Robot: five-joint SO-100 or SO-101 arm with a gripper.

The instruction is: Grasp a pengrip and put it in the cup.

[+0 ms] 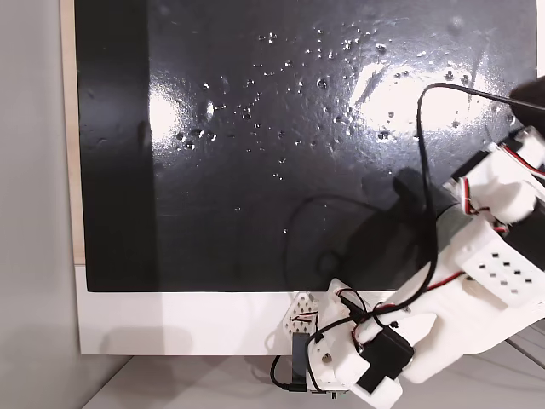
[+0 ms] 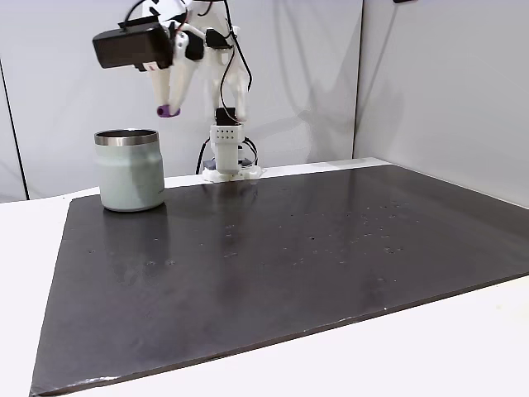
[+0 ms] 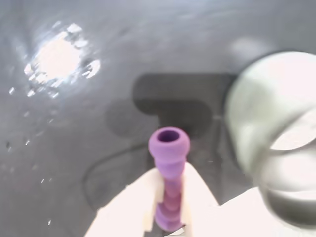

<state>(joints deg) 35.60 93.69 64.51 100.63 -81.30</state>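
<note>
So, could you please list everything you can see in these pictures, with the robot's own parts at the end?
pengrip: one, purple, clamped between the gripper fingers and sticking out past their tips; held in the air a little to the right of the cup and above its rim in a fixed view.
cup: one, sage-green with a shiny steel rim, upright on the mat near its far left corner in that fixed view; blurred at the right edge of the wrist view.
mat: one, black, glossy, covering most of the table.
table: one, white, showing around the mat.
arm: one, white with black motors and cables.
gripper: one, white fingers, shut on the pengrip.
</note>
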